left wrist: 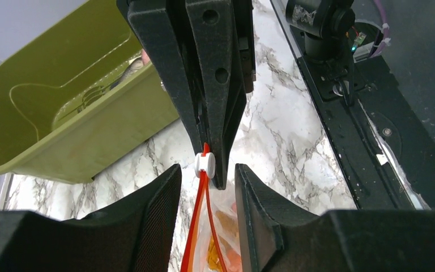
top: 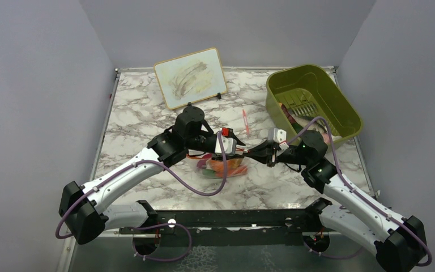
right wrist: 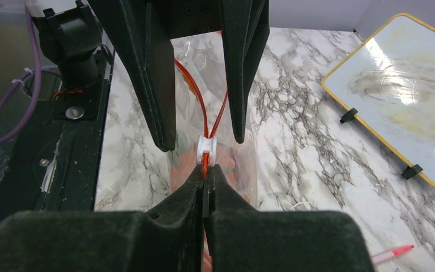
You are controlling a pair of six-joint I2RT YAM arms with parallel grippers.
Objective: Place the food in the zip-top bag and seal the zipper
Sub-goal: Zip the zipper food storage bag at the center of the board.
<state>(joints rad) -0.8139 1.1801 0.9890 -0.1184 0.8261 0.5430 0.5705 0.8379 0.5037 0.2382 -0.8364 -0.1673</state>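
Zip-top bag [right wrist: 243, 164] is in the middle of the table [top: 141, 113], between the two arms, with its mouth turned up toward the tools. Its lower part seems to rest on the marble, but the arms cover much of it from above, so I cannot be sure. Through the clear plastic the food [top: 222, 165] shows as orange and green shapes; which pieces they are is not possible to tell.

The zipper [right wrist: 219, 113] runs as two thin red-orange lines that come together at a small white slider [right wrist: 205, 150]. The right tool [right wrist: 205, 170] is closed, and its two fingers pinch the zipper just beside the slider. The left tool [left wrist: 208, 173] has its fingers spread apart, one on each side of the bag's mouth, with the two red lines and the plastic passing between them. The tips of both tools are very near to each other at the slider.

A green bin [top: 340, 107] stands at the far right of the table, a small whiteboard [top: 191, 76] leans at the far edge, and a thin pink stick [top: 244, 120] lies between them.
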